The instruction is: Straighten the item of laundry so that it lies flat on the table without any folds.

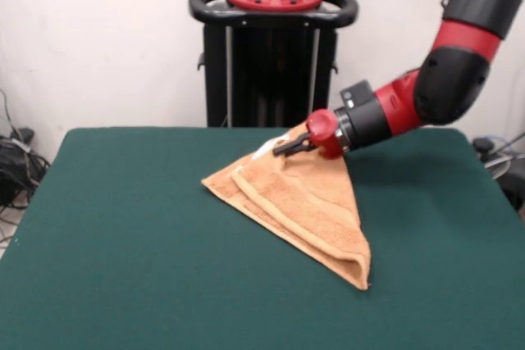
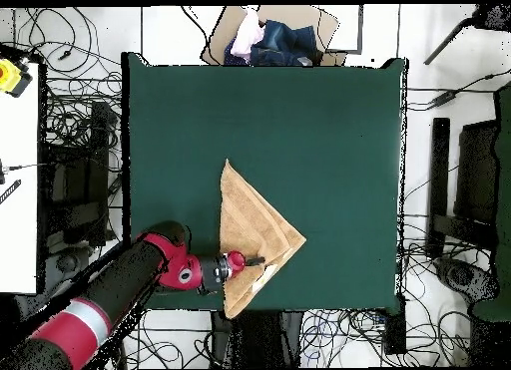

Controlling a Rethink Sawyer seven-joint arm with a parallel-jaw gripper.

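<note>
The item of laundry, an orange-tan towel, lies folded into a rough triangle on the dark green table. One long point reaches toward the front edge. The corner of its folded-over top layer is at my gripper, whose black fingers are shut on the cloth there. A bit of white tag shows beside the fingers. From above, the item of laundry sits in the half of the table nearer the robot base, and my gripper comes in from the left over its lower part.
The robot pedestal stands behind the far edge. A cardboard box of clothes sits beyond the opposite table edge. Cables cover the floor around the table, and a white surface lies at the left.
</note>
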